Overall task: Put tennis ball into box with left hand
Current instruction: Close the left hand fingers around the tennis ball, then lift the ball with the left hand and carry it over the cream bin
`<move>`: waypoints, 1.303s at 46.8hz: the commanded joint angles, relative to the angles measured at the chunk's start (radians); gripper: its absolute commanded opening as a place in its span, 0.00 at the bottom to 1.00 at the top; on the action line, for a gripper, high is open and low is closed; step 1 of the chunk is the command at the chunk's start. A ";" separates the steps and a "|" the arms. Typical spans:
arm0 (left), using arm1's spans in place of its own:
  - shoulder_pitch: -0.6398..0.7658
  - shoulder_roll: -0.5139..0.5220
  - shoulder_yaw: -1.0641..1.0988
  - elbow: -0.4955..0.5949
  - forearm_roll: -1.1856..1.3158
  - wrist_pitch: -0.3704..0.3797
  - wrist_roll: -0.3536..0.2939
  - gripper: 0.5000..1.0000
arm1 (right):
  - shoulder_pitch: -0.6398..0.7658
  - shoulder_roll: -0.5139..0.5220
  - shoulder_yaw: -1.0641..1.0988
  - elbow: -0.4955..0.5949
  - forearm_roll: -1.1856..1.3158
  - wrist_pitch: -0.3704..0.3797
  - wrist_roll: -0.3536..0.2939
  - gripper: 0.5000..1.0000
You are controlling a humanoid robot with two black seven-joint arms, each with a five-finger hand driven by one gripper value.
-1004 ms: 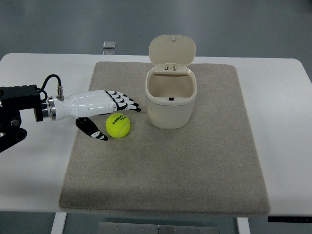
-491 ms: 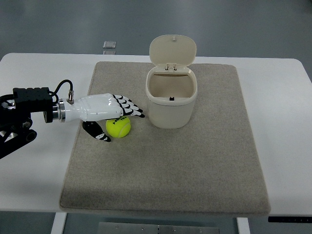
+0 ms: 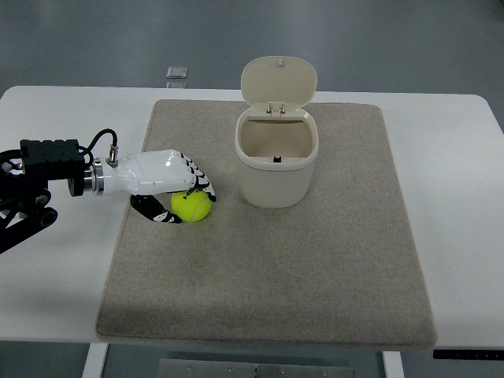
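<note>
A change was seen in the left hand (image 3: 175, 191): a second before, its fingers had been stretched flat above the tennis ball (image 3: 191, 206) with the thumb held apart below; half a second before, the hand had been moved over the ball; now the fingers (image 3: 203, 183) were curled down across the ball's top and far side, and the thumb (image 3: 156, 214) was wrapped along its near left side. The ball was thus enclosed by the hand, though it was still rested on the mat (image 3: 268, 260) and had hardly been shifted. From this it was judged that the grasp was being closed and that lifting had not yet been started; whether the grip was firm could not be told.

The white bench (image 3: 47, 283) was covered in its middle by the grey mat. On the mat, to the right of the ball and near it, the box (image 3: 276, 165) was stood upright: a cream bin whose lid (image 3: 278, 83) was swung up and back, so that the opening was left clear from above. Its near rim was judged the one thing to be cleared, since the ball would have to be raised over it. A small grey object (image 3: 177, 73) was lain at the bench's far edge, well apart. The right hand was not seen.
</note>
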 commanded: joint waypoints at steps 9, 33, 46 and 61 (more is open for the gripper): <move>-0.016 0.015 -0.001 -0.010 0.005 0.001 -0.002 0.00 | 0.000 0.000 -0.001 0.000 0.000 0.000 -0.001 0.80; -0.209 0.289 -0.012 -0.205 -0.012 0.019 -0.032 0.00 | 0.000 0.000 -0.001 0.000 0.000 0.000 -0.001 0.81; -0.329 0.202 -0.002 -0.210 -0.002 0.004 -0.031 0.00 | 0.000 0.000 -0.001 0.000 0.000 0.000 0.001 0.81; -0.488 0.047 0.110 -0.174 0.008 -0.035 -0.012 0.00 | 0.000 0.000 -0.001 0.000 0.000 0.000 -0.001 0.80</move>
